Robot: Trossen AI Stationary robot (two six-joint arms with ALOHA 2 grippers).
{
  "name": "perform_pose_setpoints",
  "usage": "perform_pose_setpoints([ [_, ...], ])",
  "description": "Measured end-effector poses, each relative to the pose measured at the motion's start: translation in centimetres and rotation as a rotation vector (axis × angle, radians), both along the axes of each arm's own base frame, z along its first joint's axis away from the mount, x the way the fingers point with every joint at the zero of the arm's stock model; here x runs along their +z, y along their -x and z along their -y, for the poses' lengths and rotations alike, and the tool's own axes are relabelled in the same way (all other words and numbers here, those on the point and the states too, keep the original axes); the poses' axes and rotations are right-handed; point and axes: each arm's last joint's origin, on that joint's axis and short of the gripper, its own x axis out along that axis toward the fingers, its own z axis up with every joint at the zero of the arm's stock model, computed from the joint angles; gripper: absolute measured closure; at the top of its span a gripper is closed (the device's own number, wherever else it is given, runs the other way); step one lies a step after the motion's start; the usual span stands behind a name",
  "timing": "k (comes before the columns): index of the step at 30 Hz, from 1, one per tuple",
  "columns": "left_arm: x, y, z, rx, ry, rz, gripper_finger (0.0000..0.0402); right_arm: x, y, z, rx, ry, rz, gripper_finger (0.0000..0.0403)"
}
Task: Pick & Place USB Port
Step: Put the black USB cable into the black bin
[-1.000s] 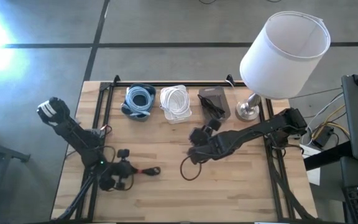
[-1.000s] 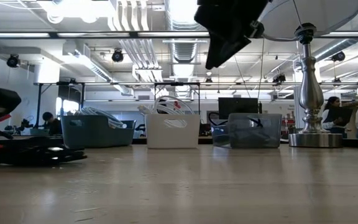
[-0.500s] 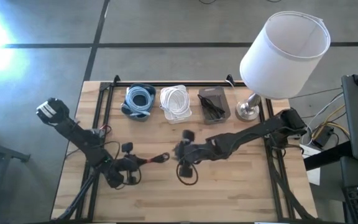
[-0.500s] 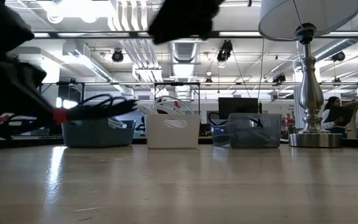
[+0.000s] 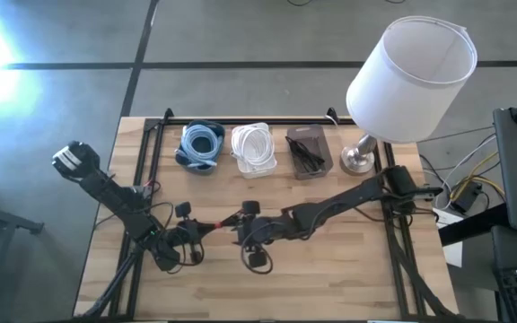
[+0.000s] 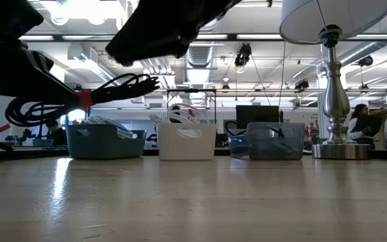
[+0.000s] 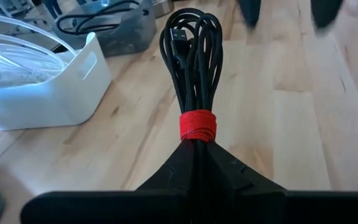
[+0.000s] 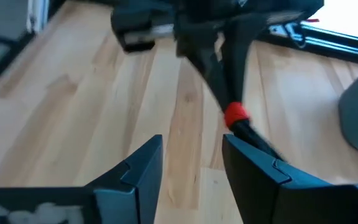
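Note:
A coiled black USB cable (image 7: 191, 68) bound by a red tie (image 7: 197, 126) sticks out of my left gripper (image 7: 197, 148), which is shut on it. In the high view this gripper (image 5: 194, 233) is left of the table's middle, and the bundle (image 5: 227, 221) points toward the right. The low view shows the bundle (image 6: 119, 87) up in the air. My right gripper (image 8: 191, 168) is open and stands at the bundle's looped end (image 5: 243, 215), fingers apart and touching nothing I can see. My left gripper pinches the bundle between its two fingers just behind the red tie (image 7: 197, 138), with the strands running along the fingers. It comes from the table's left, close to level. The bundle is lifted clear of the table, its looped end (image 6: 143, 84) slightly raised.
Along the far edge stand a dark bin of blue cable (image 5: 202, 146), a white bin (image 5: 255, 150) and a grey bin (image 5: 309, 150). A lamp (image 5: 402, 81) stands at the far right. Bare wood lies toward the near edge.
My left gripper has raised the cable bundle off the table, swinging its looped end slightly toward the far edge. My right gripper has travelled toward the table's left and down, turning as it came, up to the bundle's looped end.

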Motion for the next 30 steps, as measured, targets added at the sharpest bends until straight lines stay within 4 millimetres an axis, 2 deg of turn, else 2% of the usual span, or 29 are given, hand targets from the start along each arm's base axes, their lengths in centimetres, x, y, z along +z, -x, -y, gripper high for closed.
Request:
perform_pose_setpoints([
  [4, 0.1, -0.1, 0.1, 0.001, 0.013, 0.013, 0.0372, -0.7, -1.0, -0.2, 0.004, 0.054, -0.003, 0.0213],
  [12, 0.1, -0.1, 0.1, 0.000, 0.015, 0.013, 0.0372, 0.3, -1.4, 0.2, -0.072, 0.096, 0.035, 0.0174],
  [18, 1.0, -0.5, 0.5, -0.007, 0.035, 0.038, 0.0371, -1.1, -1.9, 1.1, -0.113, 0.113, 0.006, 0.0157],
  [22, 1.7, -1.0, 1.0, -0.044, 0.005, 0.037, 0.0371, -2.0, -2.2, 1.8, -0.152, 0.085, -0.015, 0.0157],
  [30, 1.6, -0.9, 0.9, -0.045, -0.012, 0.033, 0.0371, -1.7, -2.4, 2.0, -0.155, 0.075, -0.010, 0.0190],
])
